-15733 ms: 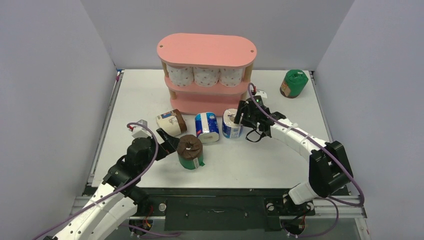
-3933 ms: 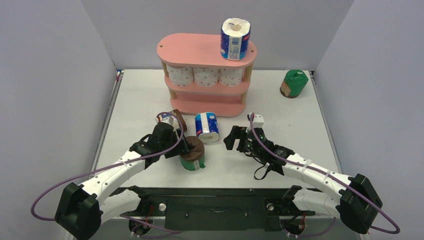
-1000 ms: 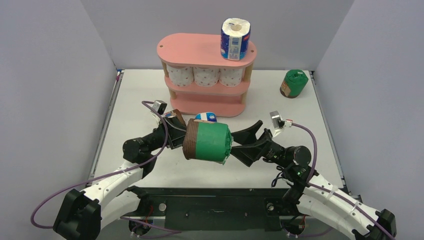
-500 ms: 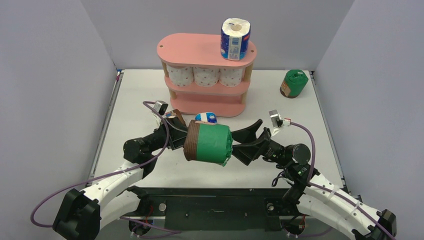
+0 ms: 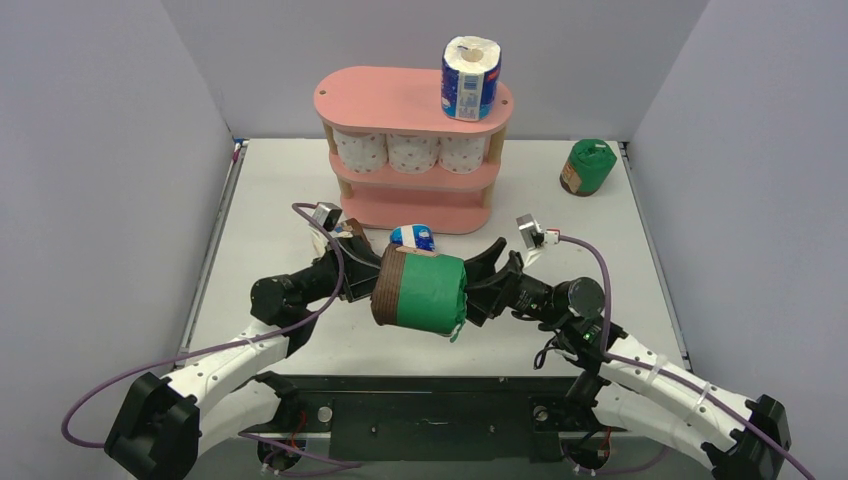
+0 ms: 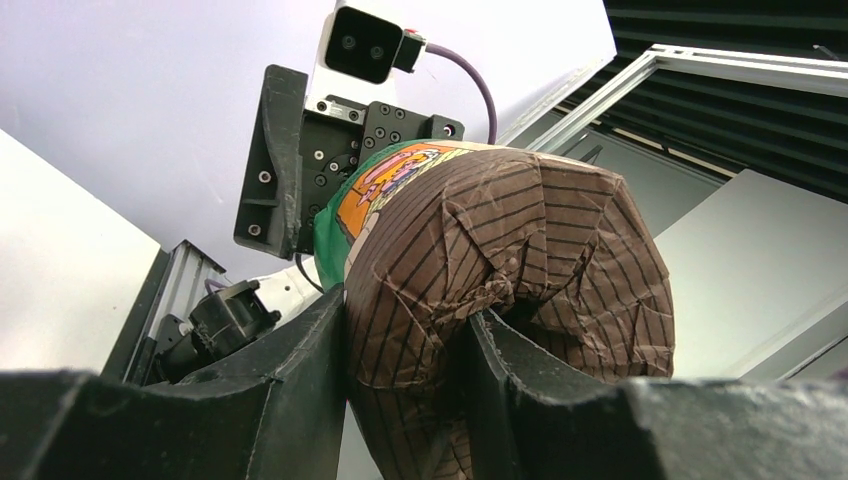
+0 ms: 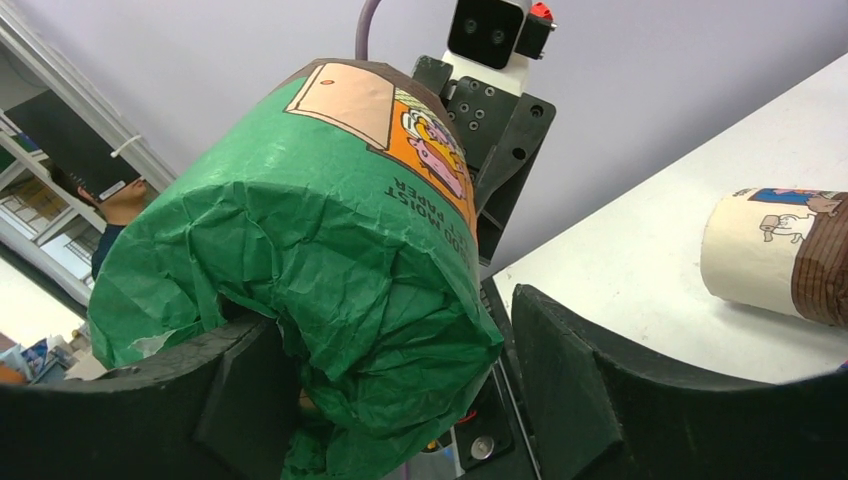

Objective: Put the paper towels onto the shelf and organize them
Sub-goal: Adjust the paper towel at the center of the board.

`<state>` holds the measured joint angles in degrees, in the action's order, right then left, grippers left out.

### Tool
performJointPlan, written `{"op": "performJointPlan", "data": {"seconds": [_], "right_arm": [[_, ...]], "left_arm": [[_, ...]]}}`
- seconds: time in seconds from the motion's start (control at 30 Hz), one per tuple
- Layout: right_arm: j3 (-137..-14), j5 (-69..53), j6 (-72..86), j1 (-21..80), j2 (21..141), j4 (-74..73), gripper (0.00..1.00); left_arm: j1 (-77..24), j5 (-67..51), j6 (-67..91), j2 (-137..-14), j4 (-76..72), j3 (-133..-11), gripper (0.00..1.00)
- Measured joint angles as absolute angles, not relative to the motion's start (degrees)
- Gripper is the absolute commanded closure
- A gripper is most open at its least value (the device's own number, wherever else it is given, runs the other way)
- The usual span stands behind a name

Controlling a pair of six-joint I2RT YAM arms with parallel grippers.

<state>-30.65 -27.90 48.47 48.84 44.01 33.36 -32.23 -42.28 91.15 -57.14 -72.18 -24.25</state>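
The left end effector (image 6: 405, 350) pinches the brown end of the green roll (image 5: 425, 292) and holds it up in the air over the worktop (image 5: 560, 230), in front of the shelf (image 5: 400, 100). The right end effector (image 7: 390, 330) has its fingers wide at the roll's green end, one at the hole in its middle and one outside the roll, and I cannot tell if they squeeze it. The shelf has three dotted rolls (image 5: 410, 152) on its middle board and a blue roll (image 5: 470, 77) standing on top.
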Motion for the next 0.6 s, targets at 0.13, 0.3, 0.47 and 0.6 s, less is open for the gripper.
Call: {"op": "performJointPlan", "data": {"seconds": [0.13, 0.3, 0.47, 0.6], "right_arm": [[-30.76, -27.92, 48.58, 49.78, 44.56, 34.41, 0.48], [-30.76, -27.88, 48.60, 50.37, 44.75, 35.40, 0.62], [-30.76, -27.81, 48.47, 50.43, 45.28, 35.90, 0.69], [-30.76, -27.68, 48.31, 50.83, 45.21, 35.86, 0.72]], "left_arm": [[-32.23, -42.26, 90.74, -57.17, -72.16, -24.25, 0.67], [-32.21, -42.15, 90.41, -57.19, -72.23, -24.25, 0.63], [-32.27, -41.41, 89.56, -56.93, -72.10, -24.23, 0.36], [-32.49, -41.08, 88.03, -56.05, -69.54, -24.23, 0.25]]}}
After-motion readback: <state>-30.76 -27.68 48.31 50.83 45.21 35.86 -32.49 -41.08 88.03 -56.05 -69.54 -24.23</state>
